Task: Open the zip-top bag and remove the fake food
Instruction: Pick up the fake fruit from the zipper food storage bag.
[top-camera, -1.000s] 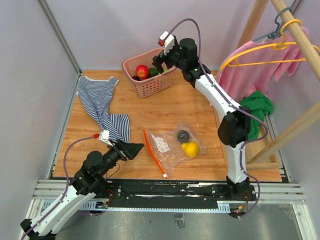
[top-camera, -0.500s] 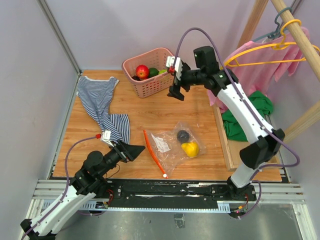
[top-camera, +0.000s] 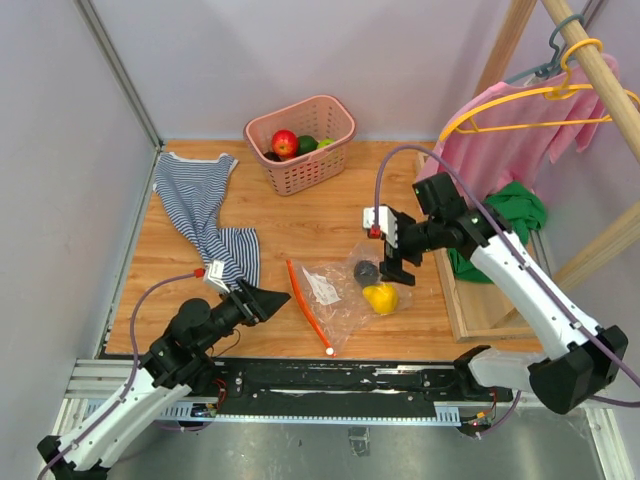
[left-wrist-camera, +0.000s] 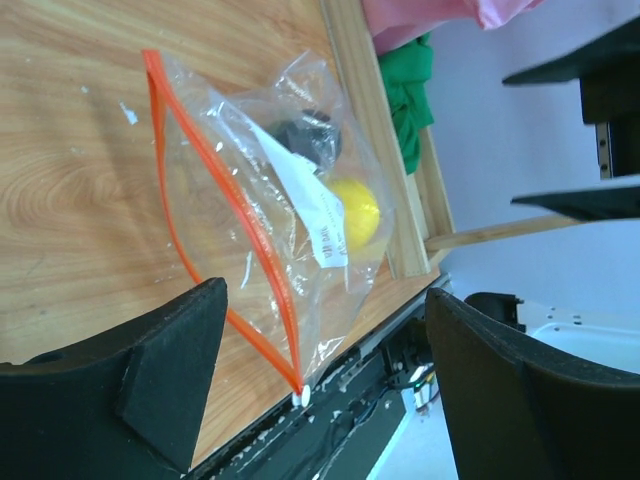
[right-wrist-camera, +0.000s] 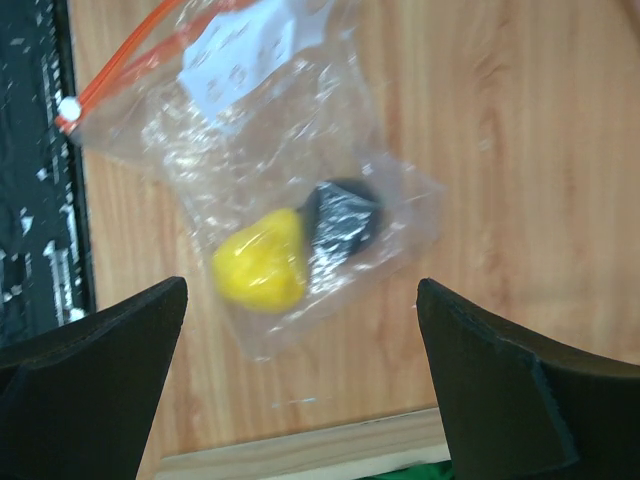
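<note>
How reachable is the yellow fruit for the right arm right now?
Probably not directly. The yellow fruit lies inside the bag, so plastic covers it, though the right gripper hangs over it with jaws open and nothing else between.

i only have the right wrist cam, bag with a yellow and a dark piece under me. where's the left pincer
observer: The left pincer is open, low near the table's front edge, pointing at the zip strip from its left side.
operator: any food outside the bag
observer: Yes, a red apple and a green piece lie in the pink basket at the far edge.
operator: anything else on that left side
observer: A striped shirt lies there, its near end close beside the left pincer.
</note>
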